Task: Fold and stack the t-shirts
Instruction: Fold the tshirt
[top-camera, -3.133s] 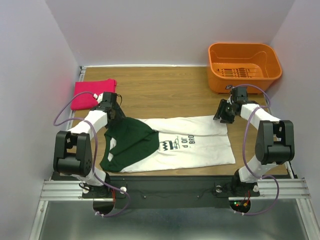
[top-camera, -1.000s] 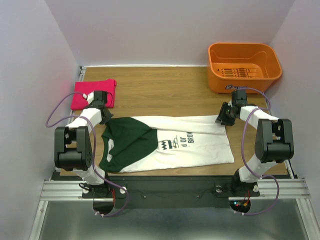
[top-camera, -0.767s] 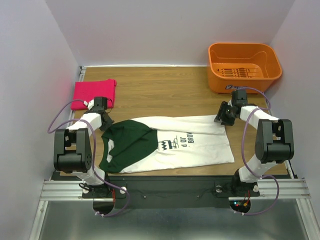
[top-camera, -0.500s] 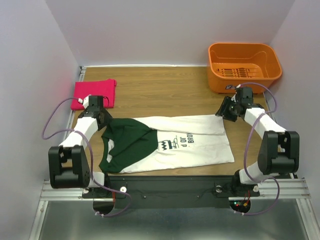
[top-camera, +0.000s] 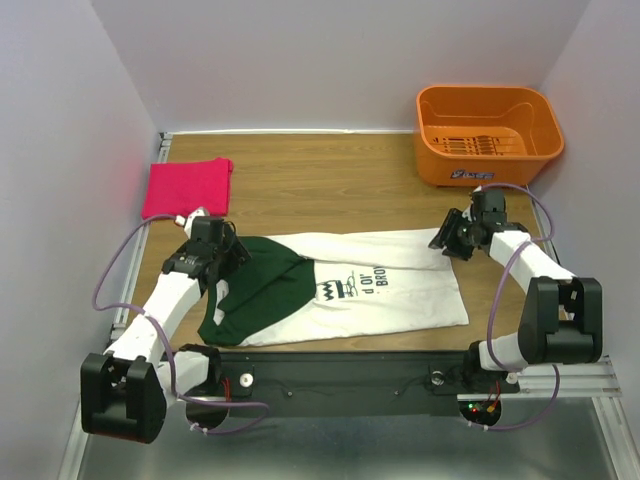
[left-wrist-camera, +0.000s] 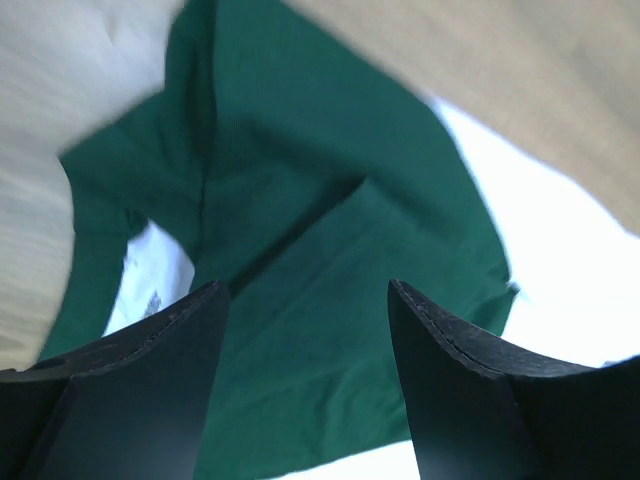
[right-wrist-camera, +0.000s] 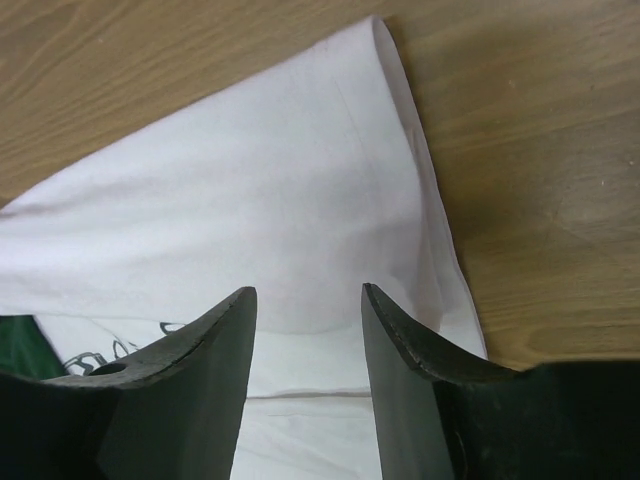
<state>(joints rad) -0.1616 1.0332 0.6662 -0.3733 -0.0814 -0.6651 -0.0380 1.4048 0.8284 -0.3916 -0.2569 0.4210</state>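
The white tee (top-camera: 400, 290) lay spread across the near half of the desk (top-camera: 330, 190). Its dark green sleeve part (top-camera: 255, 285) was bunched over the left end and hid part of the print. The pink tee (top-camera: 187, 187) sat folded at the far left corner, well apart from it.

The main risk was a bad pinch on the left. The green cloth lay in several creased layers, so a tool closing there could catch 2 layers or more and drag the shirt askew. On the right, the thin hem lay flat on the wood and fingers could slide over it. If only 1 side lifted, the fold would probably skew.

The left arm reached low and forward from its base. The left tool (left-wrist-camera: 305, 290) was over the green folds, its fingers spread wide with nothing between them. The right arm bent outward at the elbow with the wrist turned in. The right tool (right-wrist-camera: 306, 290) was parted and empty just above the shirt's far right corner.
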